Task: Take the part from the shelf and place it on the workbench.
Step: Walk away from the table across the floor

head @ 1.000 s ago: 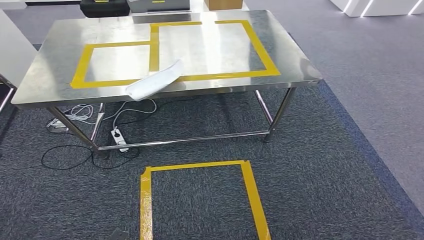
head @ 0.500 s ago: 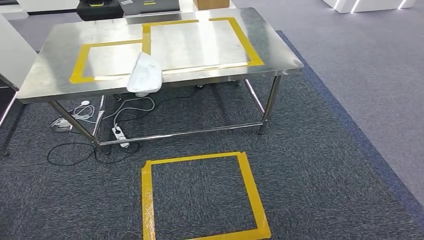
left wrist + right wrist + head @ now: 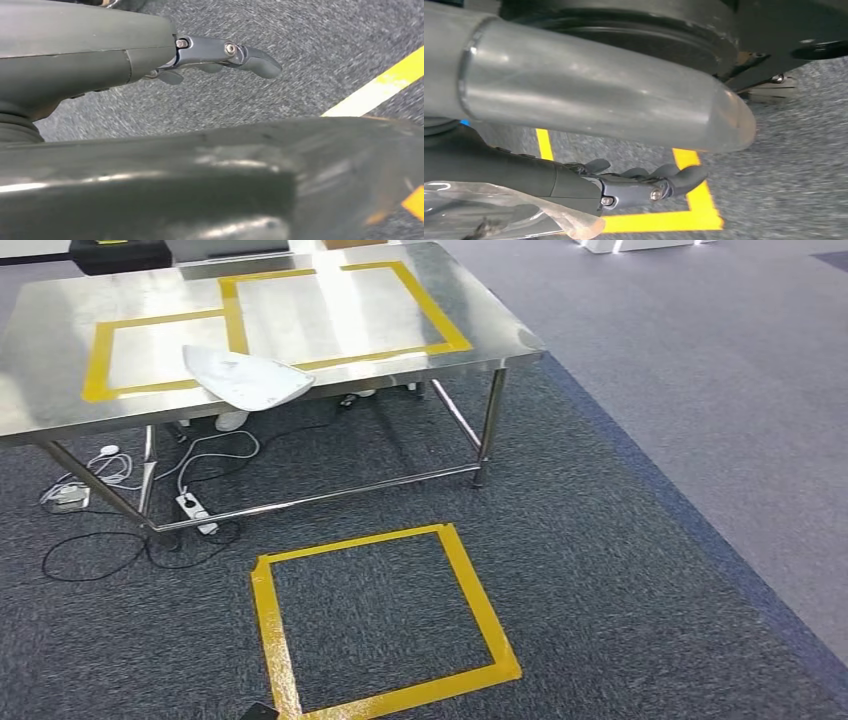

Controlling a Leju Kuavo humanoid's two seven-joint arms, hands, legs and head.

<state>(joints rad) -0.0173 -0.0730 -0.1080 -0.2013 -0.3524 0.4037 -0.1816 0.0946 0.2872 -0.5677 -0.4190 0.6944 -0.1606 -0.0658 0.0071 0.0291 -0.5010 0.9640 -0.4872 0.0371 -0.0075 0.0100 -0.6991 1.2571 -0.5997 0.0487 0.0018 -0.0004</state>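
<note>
The white curved part [image 3: 245,378] lies on the steel workbench [image 3: 330,310], across the front strip of yellow tape [image 3: 160,386], with one end sticking out past the front edge. No hand touches it. My left hand [image 3: 220,55] hangs over the grey carpet, fingers stretched out and holding nothing. My right hand [image 3: 639,185] also hangs low above a yellow tape corner on the floor, its fingers loosely extended and empty.
A yellow tape square [image 3: 480,610] marks the carpet in front of the workbench. A power strip [image 3: 195,508] and loose cables [image 3: 90,560] lie under the table. A black case [image 3: 120,252] sits beyond the far edge. Lighter grey floor runs along the right.
The camera has swung, so the table sits further left and higher in the picture. The white part has turned on the table, its long end now pointing the other way.
</note>
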